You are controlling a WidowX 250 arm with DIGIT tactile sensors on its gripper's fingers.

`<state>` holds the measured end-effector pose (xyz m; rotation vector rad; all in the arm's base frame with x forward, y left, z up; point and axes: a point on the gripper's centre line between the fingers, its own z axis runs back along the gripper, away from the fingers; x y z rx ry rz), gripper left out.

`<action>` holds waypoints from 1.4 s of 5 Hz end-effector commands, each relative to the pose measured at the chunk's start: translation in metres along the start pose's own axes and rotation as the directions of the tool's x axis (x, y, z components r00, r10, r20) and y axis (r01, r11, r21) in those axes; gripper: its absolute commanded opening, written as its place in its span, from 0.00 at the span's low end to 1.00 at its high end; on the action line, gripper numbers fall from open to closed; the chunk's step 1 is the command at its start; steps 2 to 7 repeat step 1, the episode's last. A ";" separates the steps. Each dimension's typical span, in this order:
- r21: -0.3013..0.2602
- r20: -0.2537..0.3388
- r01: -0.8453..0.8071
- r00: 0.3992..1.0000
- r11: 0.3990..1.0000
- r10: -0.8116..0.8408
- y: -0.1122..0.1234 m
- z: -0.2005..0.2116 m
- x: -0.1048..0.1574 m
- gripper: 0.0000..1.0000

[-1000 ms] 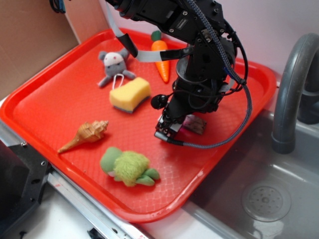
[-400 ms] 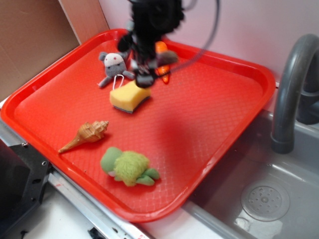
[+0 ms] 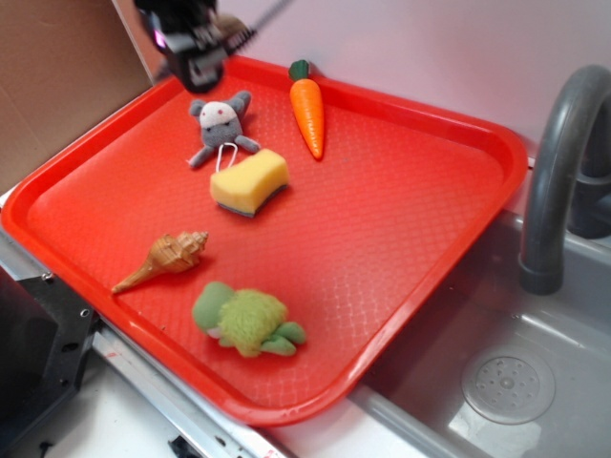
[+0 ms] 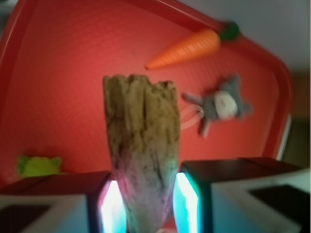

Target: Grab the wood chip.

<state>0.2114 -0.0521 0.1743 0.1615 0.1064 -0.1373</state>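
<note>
One wood chip (image 4: 143, 155), rough and fibrous, tan-brown with dark streaks and a jagged top, stood clamped between the two fingers of the hand (image 4: 144, 204), lifted clear above the red tray (image 3: 401, 229). From the exterior view the hand (image 3: 191, 43) was blurred at the tray's far left corner, the chip not distinguishable there. Tray surface was glossy plastic with fine diamond texture. On it: smooth orange carrot (image 3: 307, 110) with green top, grey plush mouse (image 3: 220, 124), yellow sponge block (image 3: 249, 181), tan spiral seashell (image 3: 164, 259), fuzzy green plush turtle (image 3: 246, 320). No legible writing. Grey curved faucet (image 3: 554, 172) over steel sink (image 3: 496, 372).
</note>
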 end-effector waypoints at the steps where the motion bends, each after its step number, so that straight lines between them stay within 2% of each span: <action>1: -0.023 0.138 -0.223 0.965 0.974 0.224 -0.015 0.028 -0.010 0.00; 7: -0.023 0.138 -0.223 0.965 0.974 0.224 -0.015 0.028 -0.010 0.00</action>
